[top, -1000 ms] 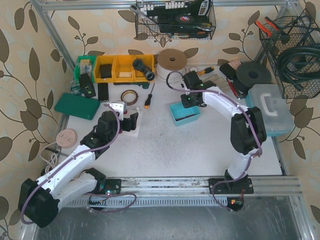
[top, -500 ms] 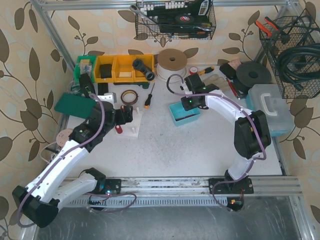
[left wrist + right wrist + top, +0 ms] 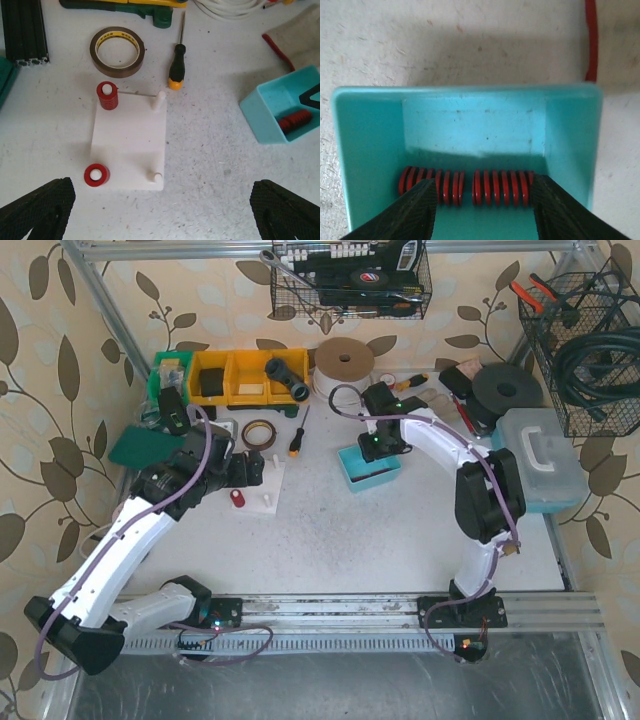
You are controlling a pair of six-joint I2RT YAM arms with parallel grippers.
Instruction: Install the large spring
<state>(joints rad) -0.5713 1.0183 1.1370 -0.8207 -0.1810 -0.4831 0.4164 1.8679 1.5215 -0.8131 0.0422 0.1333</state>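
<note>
A white peg plate [image 3: 131,137] lies on the table ahead of my left gripper [image 3: 160,210], which hangs open above it with nothing held. One red spring [image 3: 107,96] stands on the far left peg and a shorter red spring [image 3: 96,175] on the near left peg. Both right pegs are bare. My right gripper [image 3: 484,200] is just above the teal bin [image 3: 370,145], open. Two red springs [image 3: 502,187] lie in the bin end to end below its fingers [image 3: 415,210]. I cannot tell which one is the large spring. From above, the right gripper [image 3: 378,450] covers only the far part of the bin [image 3: 368,478].
A brown tape roll [image 3: 117,51], a black and orange screwdriver [image 3: 176,75] and a black extrusion [image 3: 25,30] lie just beyond the plate. Yellow bins [image 3: 240,375] line the back. The red edge of a work glove runs past the teal bin. A clear lidded box [image 3: 540,465] stands at the right.
My left gripper has opened wide and drawn back from the peg plate, leaving a red spring on its near left peg. The right gripper's jaws have widened over the springs in the bin.
</note>
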